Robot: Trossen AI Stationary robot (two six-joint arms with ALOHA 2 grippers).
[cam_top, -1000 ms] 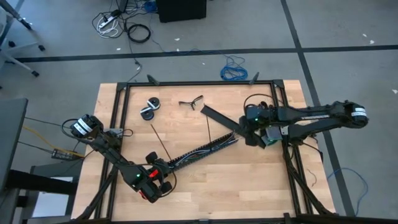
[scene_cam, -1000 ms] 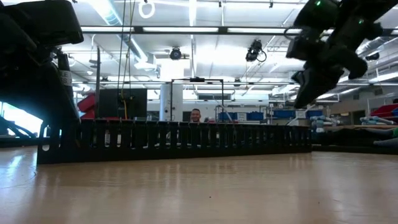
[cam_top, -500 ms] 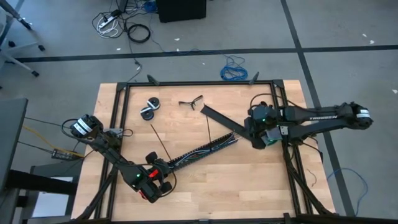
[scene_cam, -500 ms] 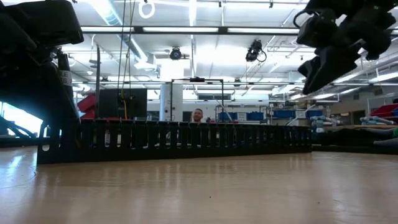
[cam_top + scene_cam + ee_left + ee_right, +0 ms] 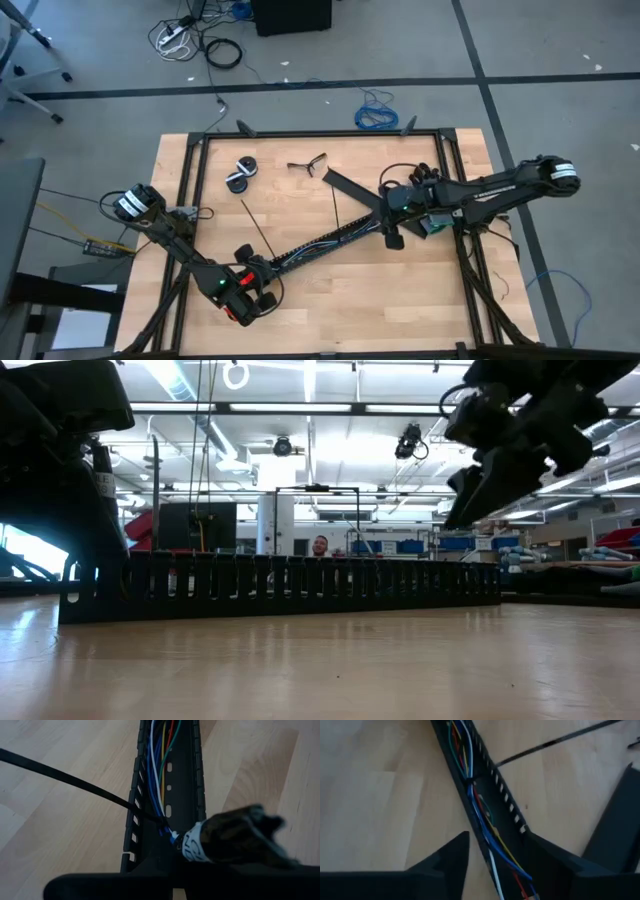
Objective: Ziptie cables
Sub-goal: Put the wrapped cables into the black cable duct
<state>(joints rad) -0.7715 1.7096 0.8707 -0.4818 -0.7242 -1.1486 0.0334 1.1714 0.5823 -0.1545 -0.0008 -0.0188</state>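
The cables [image 5: 325, 241], thin coloured wires [image 5: 159, 775], lie inside a long black perforated channel [image 5: 300, 252] that runs slantwise across the table. One ziptie [image 5: 70, 781] crosses the channel wall to the wires, and another [image 5: 550, 742] does so farther along. My left gripper [image 5: 258, 277] is shut at the channel's near left end, by the bundle's black-wrapped end [image 5: 230, 840]. My right gripper [image 5: 390, 232] hangs open above the channel's far right end, with a finger [image 5: 445, 862] to either side, clear of it [image 5: 480, 485]. My left gripper is shut on the bundle's black-wrapped, white-banded end [image 5: 200, 845], coming slantwise down from the table's near left side and lying along the channel. Its own body hides where the fingers meet the wrap. The wires run on from there, lying in the channel.
A second black strip [image 5: 350, 190] lies at the channel's far end. Two small round spools [image 5: 240, 172] and a hand tool [image 5: 307, 164] sit at the far left. A black frame [image 5: 300, 133] borders the table. Bare wood lies in the near right part.
My right gripper has gone toward the table's left edge, out over the channel's far right end, kept its height and tipped further down. It has opened. The left arm, the channel and the wires have kept still.
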